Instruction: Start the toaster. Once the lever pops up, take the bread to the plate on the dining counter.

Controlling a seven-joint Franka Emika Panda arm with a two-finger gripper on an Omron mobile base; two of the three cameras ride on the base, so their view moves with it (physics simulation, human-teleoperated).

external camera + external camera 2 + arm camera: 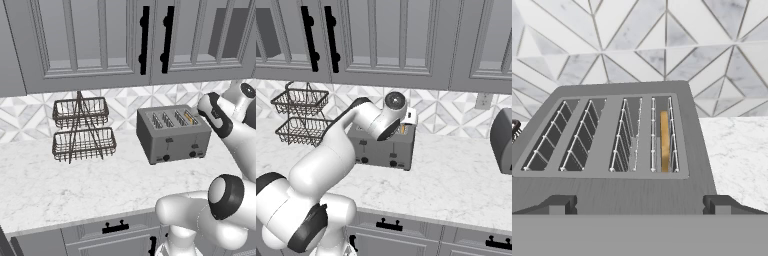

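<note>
Brushed grey toaster (172, 134) on a veined marble counter (60, 190), with the bread (664, 141) sunk in its rightmost slot.

The toaster is a boxy metal block with four wire-lined slots on top and small levers and dark round knobs on its front face. The bread shows as a thin tan edge standing upright between the wires. To the toaster's left stands a two-tier basket rack (81, 129) of dark wire. Behind runs a backsplash (637, 45) of pale geometric tiles, under grey panelled wall cabinets (90, 40) with black bar handles. The gripper (639, 206) hovers above the toaster's front edge with its fingers spread wide, holding nothing. A rounded grey appliance (502, 141), probably another toaster, stands at the right.
</note>
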